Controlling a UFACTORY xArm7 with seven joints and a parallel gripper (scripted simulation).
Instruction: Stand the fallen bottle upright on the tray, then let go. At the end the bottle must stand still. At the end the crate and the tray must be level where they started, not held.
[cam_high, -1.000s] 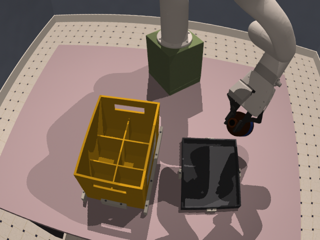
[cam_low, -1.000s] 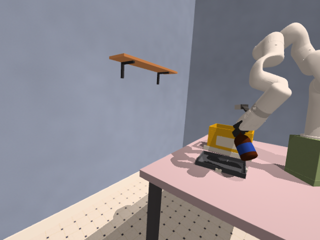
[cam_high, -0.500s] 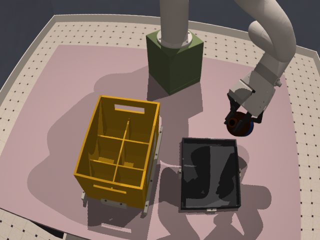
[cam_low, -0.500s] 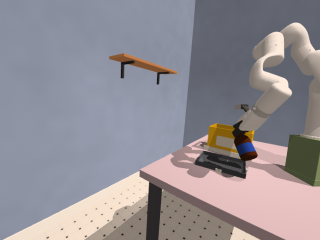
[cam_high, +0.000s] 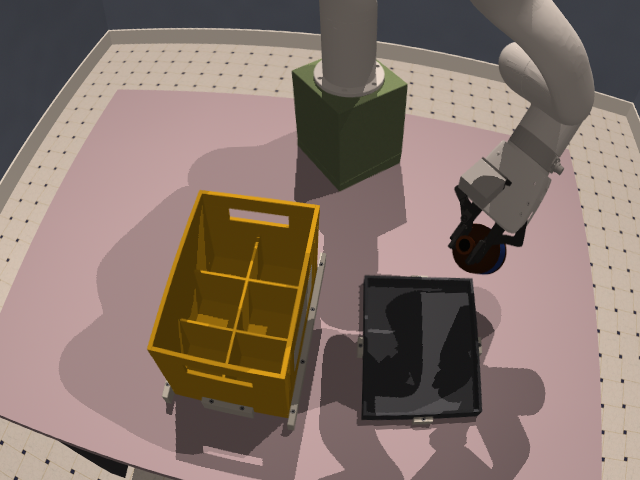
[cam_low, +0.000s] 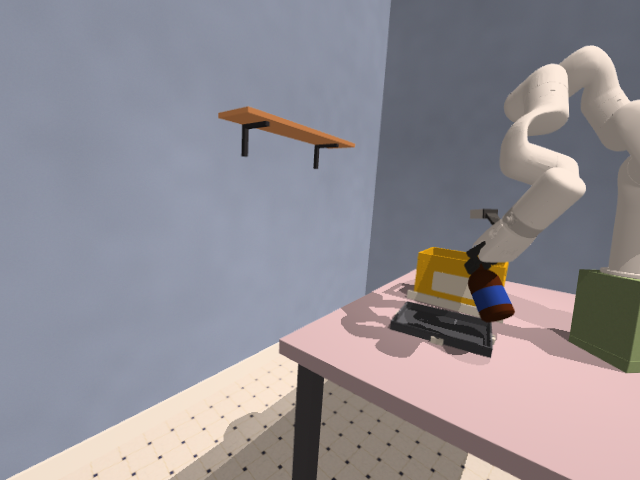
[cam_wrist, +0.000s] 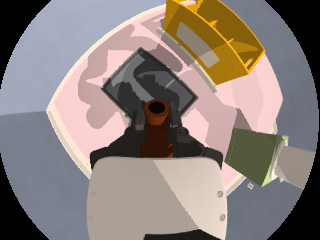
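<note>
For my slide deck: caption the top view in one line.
Gripper holds the brown bottle aloft beside the black tray, yellow crate nearby.

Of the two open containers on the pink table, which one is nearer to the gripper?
The shallow black tray. It lies just below the gripper holding the brown bottle; the yellow divided crate stands farther off.

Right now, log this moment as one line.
gripper: shut on bottle | bottle: lifted, tilted, beside tray | tray: nothing in it | crate: untouched
</note>
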